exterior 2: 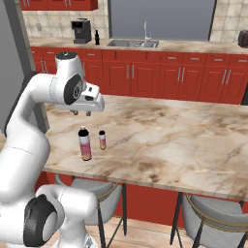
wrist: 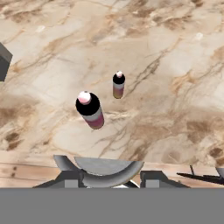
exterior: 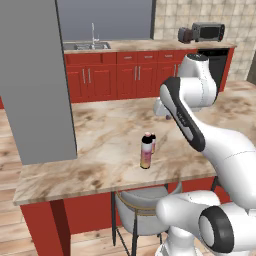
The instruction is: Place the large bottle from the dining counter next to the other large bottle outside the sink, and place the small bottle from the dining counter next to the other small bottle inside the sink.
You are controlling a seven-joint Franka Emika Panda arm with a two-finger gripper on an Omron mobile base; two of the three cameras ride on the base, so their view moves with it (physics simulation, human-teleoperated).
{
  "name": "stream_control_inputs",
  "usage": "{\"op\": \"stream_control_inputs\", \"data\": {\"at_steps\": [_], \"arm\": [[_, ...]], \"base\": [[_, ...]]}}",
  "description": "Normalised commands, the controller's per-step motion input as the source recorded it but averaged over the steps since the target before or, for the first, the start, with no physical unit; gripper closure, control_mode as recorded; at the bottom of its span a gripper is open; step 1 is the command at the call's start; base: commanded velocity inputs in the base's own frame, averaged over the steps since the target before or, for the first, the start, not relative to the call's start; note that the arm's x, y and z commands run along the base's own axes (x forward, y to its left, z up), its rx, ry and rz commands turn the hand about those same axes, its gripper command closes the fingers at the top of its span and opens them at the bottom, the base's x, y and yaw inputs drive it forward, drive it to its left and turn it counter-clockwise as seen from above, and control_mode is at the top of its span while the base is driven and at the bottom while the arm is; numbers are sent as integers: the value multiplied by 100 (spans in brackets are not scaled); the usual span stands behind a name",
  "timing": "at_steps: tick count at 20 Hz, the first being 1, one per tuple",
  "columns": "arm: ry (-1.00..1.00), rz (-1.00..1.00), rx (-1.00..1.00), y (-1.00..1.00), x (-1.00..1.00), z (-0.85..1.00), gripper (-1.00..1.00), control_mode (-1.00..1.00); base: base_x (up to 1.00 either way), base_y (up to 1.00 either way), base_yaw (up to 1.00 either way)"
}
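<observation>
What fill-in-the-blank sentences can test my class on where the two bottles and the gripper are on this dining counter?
1. The large bottle and small bottle both stand ____ on the dining counter.
2. In the right base view, the large bottle is to the ____ of the small one.
3. The gripper hangs ____ the bottles, holding nothing.
4. Under the counter's near edge stand grey ____.

Missing words: upright; left; above; chairs
</observation>
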Motion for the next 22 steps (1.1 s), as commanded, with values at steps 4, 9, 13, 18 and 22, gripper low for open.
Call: {"op": "stream_control_inputs", "data": {"at_steps": [4, 9, 13, 18, 22], "arm": [[-1, 0, 0, 0, -12, 0, -100, -100], [-7, 0, 0, 0, -32, 0, -100, -100], [-11, 0, 0, 2, -33, 0, -100, -100], [-8, 0, -1, 6, -22, 0, -100, -100], [-6, 0, -3, 15, -12, 0, -100, -100]], "base": [[0, 0, 0], [0, 0, 0], [0, 0, 0], [0, 0, 0], [0, 0, 0]]}}
